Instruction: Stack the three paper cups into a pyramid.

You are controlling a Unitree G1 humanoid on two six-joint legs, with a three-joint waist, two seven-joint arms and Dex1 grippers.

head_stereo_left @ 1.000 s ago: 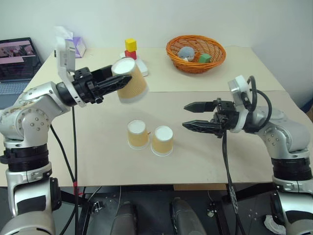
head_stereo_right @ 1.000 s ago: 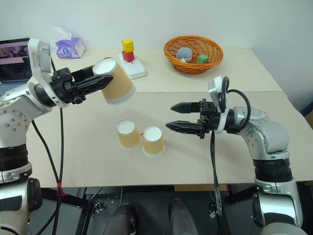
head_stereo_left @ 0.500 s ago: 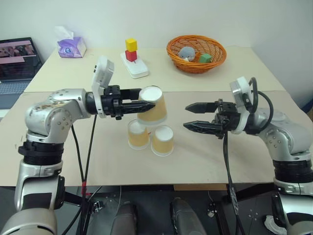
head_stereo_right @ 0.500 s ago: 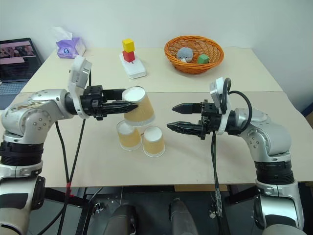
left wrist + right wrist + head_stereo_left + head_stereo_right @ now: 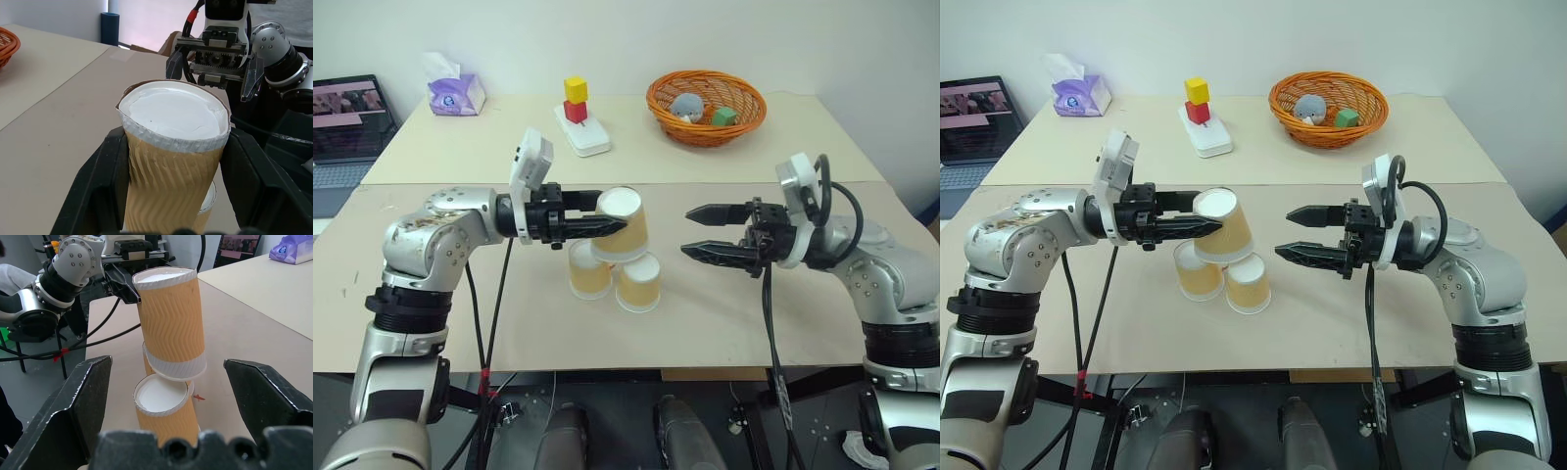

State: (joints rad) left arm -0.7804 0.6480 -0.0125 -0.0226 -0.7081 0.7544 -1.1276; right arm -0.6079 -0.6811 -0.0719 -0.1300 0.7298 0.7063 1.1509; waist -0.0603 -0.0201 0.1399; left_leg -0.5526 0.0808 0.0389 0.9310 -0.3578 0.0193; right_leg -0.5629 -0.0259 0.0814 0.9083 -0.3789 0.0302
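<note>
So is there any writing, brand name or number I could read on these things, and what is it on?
None can be read.
Tissue box: a printed mark, too small to read.
Laptop: a picture on the screen, no text that can be made out.
Paper cups: only a zigzag pattern.
Blocks: plain faces.

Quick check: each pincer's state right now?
Left pincer: shut on the top paper cup.
Right pincer: open, holding nothing.
</note>
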